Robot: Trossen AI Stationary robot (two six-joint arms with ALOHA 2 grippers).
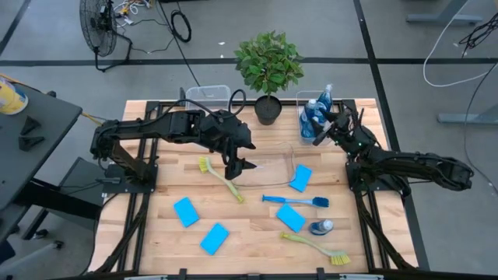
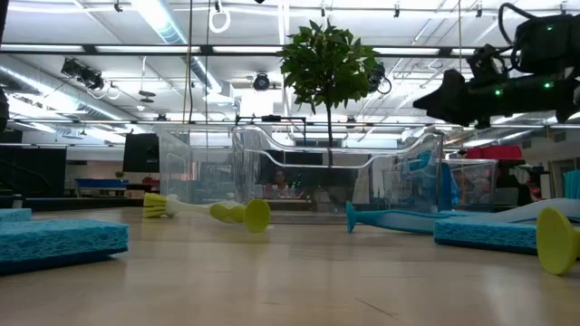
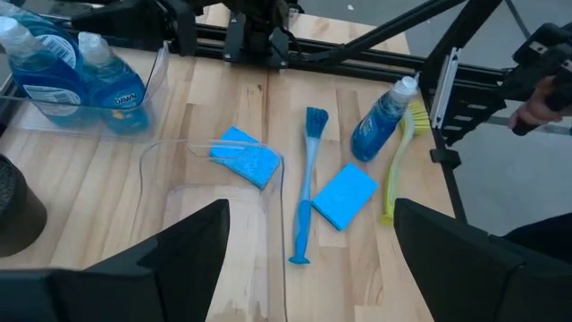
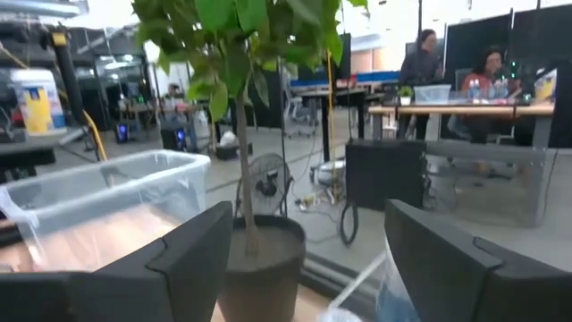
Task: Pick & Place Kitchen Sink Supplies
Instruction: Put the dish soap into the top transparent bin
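Blue sponges lie flat on the wooden table [image 1: 186,211] [image 1: 214,238] [image 1: 291,218], and one more [image 1: 300,177] [image 3: 246,156] lies at the right end of a clear bin [image 1: 268,166]. A yellow-green brush [image 1: 220,177], a blue brush [image 1: 296,201] [image 3: 307,188] and a second yellow-green brush [image 1: 319,247] lie on the boards. One blue-liquid bottle [image 1: 320,227] [image 3: 382,121] stands upright. My left gripper [image 1: 237,166] [image 3: 308,259] hangs open above the clear bin's left end. My right gripper [image 1: 319,136] [image 4: 308,268] is open beside the far-right bin holding bottles [image 1: 315,115] [image 3: 71,76].
A potted plant [image 1: 268,70] [image 4: 259,259] stands at the far edge between an empty clear bin [image 1: 208,97] [image 4: 107,197] and the bottle bin. Open boards lie along the near left. People sit at desks in the room beyond.
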